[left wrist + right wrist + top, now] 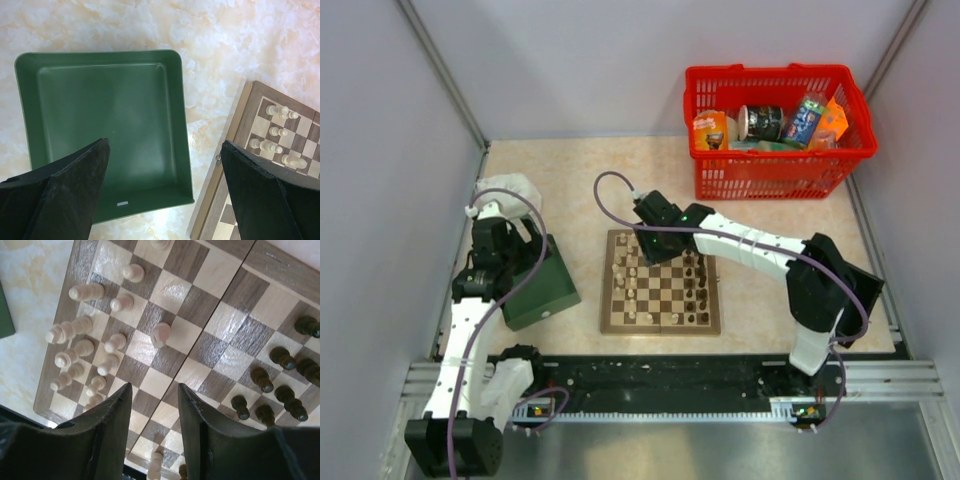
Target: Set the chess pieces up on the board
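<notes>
**Right gripper (154, 390) slightly parted over the board, nothing between its fingers**

It hangs above the near-middle squares of the board (220, 325). Its two fingers are apart by a narrow gap, and no piece stands in that gap. The left gripper (165, 145) is spread wide over the dark green box (110, 115), which lies just beside the board's edge, and it holds nothing.

The chess pieces (116, 341) are on the board. The cream pieces (70, 330) crowd in two loose rows along one side, and the dark pieces (262, 379) stand along the opposite side. One lone cream piece (161, 334) stands further in, toward the middle. From the steep wrist view it cannot be told for sure whether some cream pieces lie on their side or only look so.

These pieces are probably light, hard and smooth, with round bodies on small bases. Such a piece may tip at a small push and may slip out from flat finger pads. The best hold is likely from above, on the body just under the head, with gentle pressure. The neighbours stand close, so the fingers should go down in the free space between the rows and not across a row.
</notes>
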